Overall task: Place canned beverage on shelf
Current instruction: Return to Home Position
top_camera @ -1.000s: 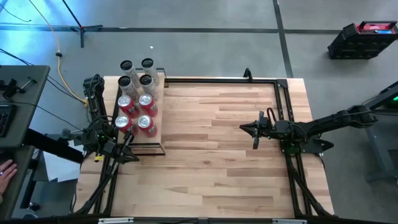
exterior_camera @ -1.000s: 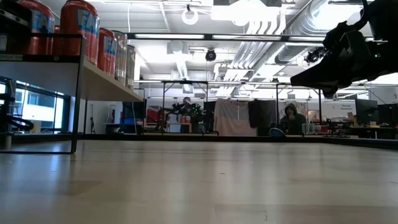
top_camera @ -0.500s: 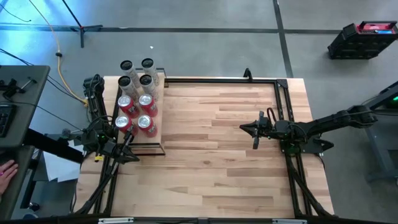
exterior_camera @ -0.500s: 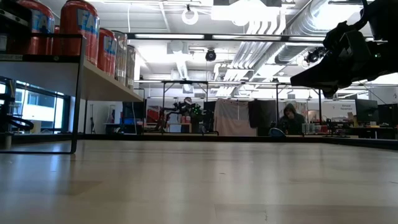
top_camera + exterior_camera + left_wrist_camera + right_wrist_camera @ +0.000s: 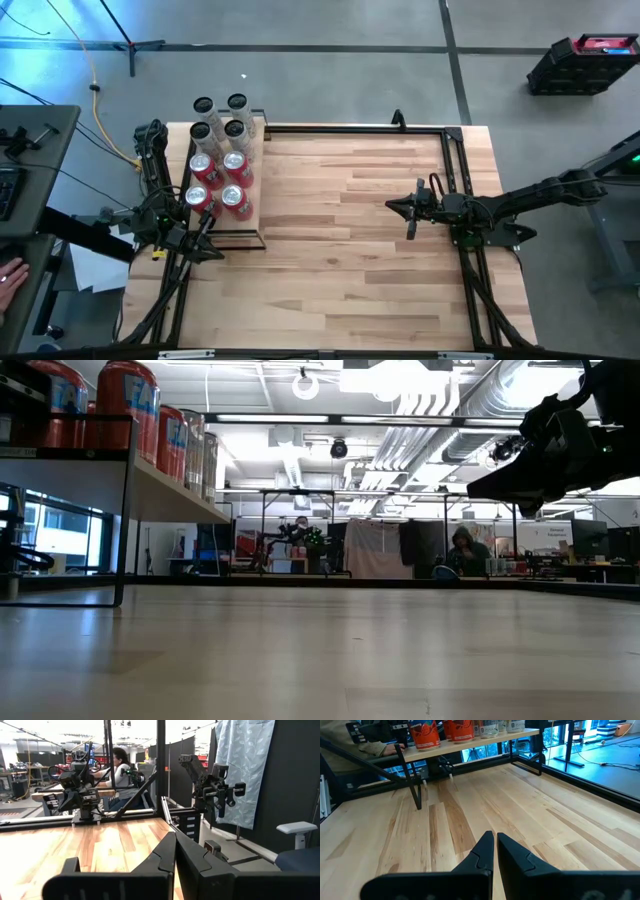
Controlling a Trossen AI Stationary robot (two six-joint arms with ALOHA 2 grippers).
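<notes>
- Eight cans stand upright on the shelf (image 5: 475,742), a narrow pale-wood board on thin black metal legs. It is raised above the table (image 5: 350,280), whose top is striped wooden planks.
- Four red cans (image 5: 233,198) fill the end of the board nearest the left gripper (image 5: 175,836), and four pale silvery cans (image 5: 236,128) fill the end farther from it. Each group stands two by two.
- The left gripper sits well above the table, just beside the shelf's red-can end. Its two dark, angular fingers are pressed together and hold nothing.
- The right gripper (image 5: 495,836) hangs above the table, well apart from the shelf and pointing toward it. Its fingers are closed to a thin slit and hold nothing.
- A black metal rail (image 5: 350,128) runs along the table's edge.
- Ahead of the left gripper, past the far side of the table, hangs a pale blue curtain (image 5: 245,765), and a person (image 5: 117,765) sits there behind the right arm.
- Another person's hand (image 5: 8,272) rests on a desk behind the left arm.
</notes>
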